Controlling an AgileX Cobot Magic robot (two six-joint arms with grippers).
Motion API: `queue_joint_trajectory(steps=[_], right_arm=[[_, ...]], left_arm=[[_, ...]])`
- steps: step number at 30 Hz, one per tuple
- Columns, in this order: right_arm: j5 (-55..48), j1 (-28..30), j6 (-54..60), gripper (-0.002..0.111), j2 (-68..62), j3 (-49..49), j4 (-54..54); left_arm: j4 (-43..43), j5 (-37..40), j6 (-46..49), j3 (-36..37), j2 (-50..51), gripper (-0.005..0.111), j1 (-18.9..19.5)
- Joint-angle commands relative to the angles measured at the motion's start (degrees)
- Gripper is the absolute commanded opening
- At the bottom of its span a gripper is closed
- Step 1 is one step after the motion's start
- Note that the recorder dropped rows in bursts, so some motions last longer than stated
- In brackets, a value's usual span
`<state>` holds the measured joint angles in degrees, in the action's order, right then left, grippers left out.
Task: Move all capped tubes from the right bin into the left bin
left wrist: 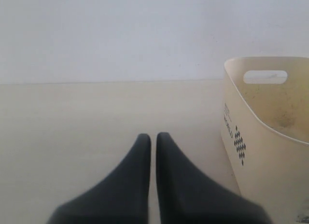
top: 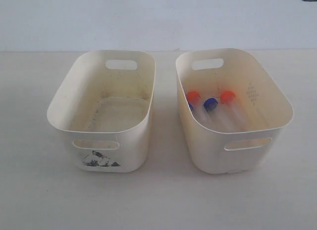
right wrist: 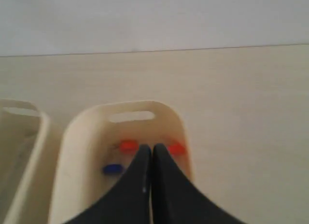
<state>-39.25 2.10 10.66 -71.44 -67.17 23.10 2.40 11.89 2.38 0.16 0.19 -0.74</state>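
Observation:
The right bin (top: 257,91) holds the capped tubes: an orange-red cap (top: 193,95), a blue cap (top: 211,103), a second orange-red cap (top: 228,96) and a blue cap half hidden by the wall (top: 191,107). The left bin (top: 79,93), with its torn sticker (top: 99,159), has no tubes in it. Only a dark bit of my right arm shows in the exterior view, at the top right corner. My right gripper (right wrist: 151,147) is shut, high above the right bin (right wrist: 77,137), with two orange-red caps (right wrist: 128,146) and a blue cap (right wrist: 112,169) below. My left gripper (left wrist: 152,136) is shut over bare table beside the left bin (left wrist: 270,151).
Both bins stand side by side on a pale table (top: 158,200) with a narrow gap between them. A white wall (top: 148,17) rises behind. The left bin's floor is stained.

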Motion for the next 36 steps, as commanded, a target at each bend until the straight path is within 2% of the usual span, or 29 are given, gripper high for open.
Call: queue_joint_trajectory(steps=[1, 8, 10, 13, 16, 19, 20, 23, 25, 29, 34, 36], right_arm=[[-1.1, 0.0, 17.9, 0.000, -7.2, -4.8, 21.9], [10.5, 0.0, 17.6, 0.000, -11.4, -4.8, 24.6], [9.8, 0.0, 18.9, 0.000, -12.3, -4.8, 25.6], [5.3, -2.3, 31.2, 0.000, -14.4, -4.9, 25.1], [2.6, -7.5, 34.8, 0.000, -16.1, -4.9, 21.7], [3.1, -13.6, 23.6, 0.000, -18.2, -5.2, 4.3], [2.0, -15.8, 12.8, 0.000, -19.3, -6.0, -6.9], [-6.5, -18.7, -10.7, 0.000, -22.7, -9.8, -27.2], [-12.0, -18.7, -12.8, 0.000, -24.8, -12.6, -27.8], [-20.9, -18.7, -8.2, 0.000, -29.8, -17.4, -24.2], [-23.5, -18.7, -8.2, 0.000, -36.1, -19.9, -23.5], [-24.0, -18.7, -8.2, 0.005, -38.2, -20.3, -23.5]], left_arm=[[-0.1, -0.6, -0.4, -0.2, -0.2, 0.004, 0.1], [-0.1, -0.6, -0.4, -0.2, -0.2, 0.004, 0.1], [-0.1, -0.6, -0.4, -0.2, -0.2, 0.004, 0.1], [-0.1, -0.6, -0.4, -0.2, -0.2, 0.004, 0.1], [-0.1, -0.6, -0.4, -0.2, -0.2, 0.004, 0.1], [-0.1, -0.6, -0.4, -0.2, -0.2, 0.004, 0.1], [-0.1, -0.6, -0.4, -0.2, -0.2, 0.004, 0.1], [-0.1, -0.6, -0.4, -0.2, -0.2, 0.004, 0.1], [-0.1, -0.6, -0.4, -0.2, -0.2, 0.004, 0.1], [-0.1, -0.6, -0.4, -0.2, -0.2, 0.004, 0.1], [-0.1, -0.6, -0.4, -0.2, -0.2, 0.004, 0.1], [-0.1, -0.6, -0.4, -0.2, -0.2, 0.004, 0.1]])
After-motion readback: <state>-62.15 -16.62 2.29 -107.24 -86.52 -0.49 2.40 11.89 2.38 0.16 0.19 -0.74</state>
